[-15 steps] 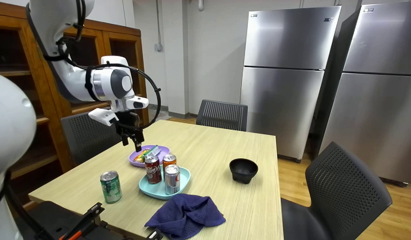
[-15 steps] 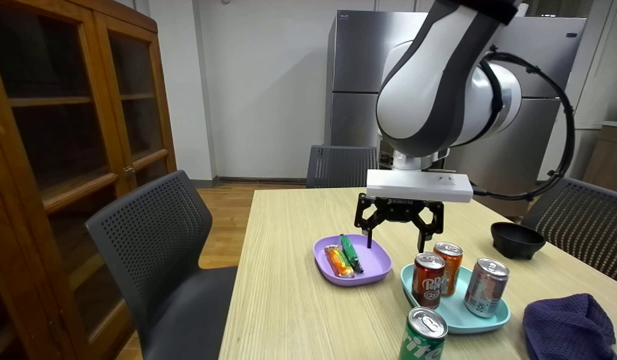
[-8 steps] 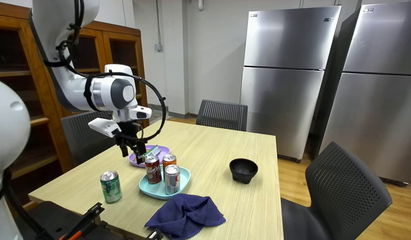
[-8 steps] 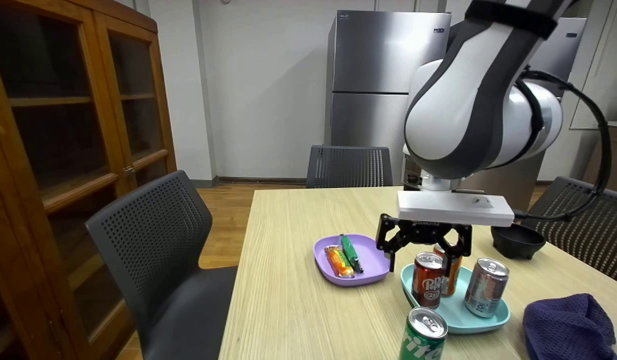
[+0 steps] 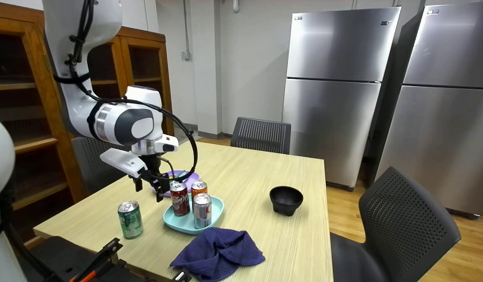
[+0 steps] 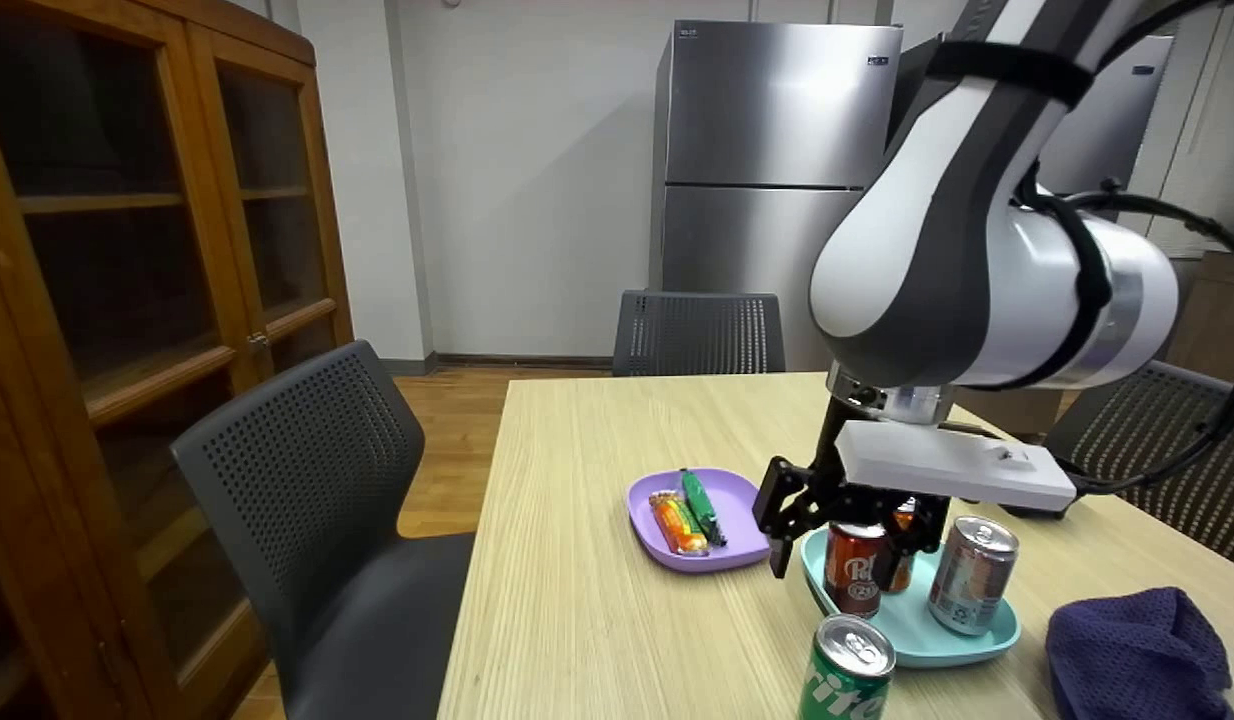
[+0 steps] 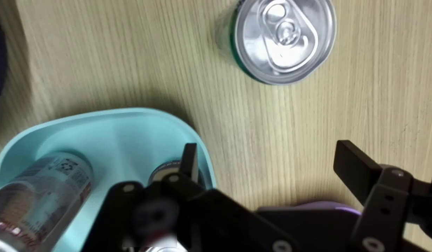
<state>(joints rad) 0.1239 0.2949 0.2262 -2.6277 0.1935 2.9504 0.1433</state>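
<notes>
Dr Pepper can (image 5: 180, 203) stood upright in turquoise tray (image 5: 179, 224), along with orange can (image 5: 199, 188) and silver can (image 5: 202, 212). Tool (image 7: 266, 154) hung just beside it, jaws wide apart, gripping nothing. Sprite can (image 5: 130, 220) stood upright on desk (image 5: 245, 188) near tray. Purple plate (image 6: 741, 510) held wrapped snacks (image 6: 680, 524).

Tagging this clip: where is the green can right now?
In an exterior view, the green can stands at lower left on the table, left of the teal plate and apart from it.
</notes>
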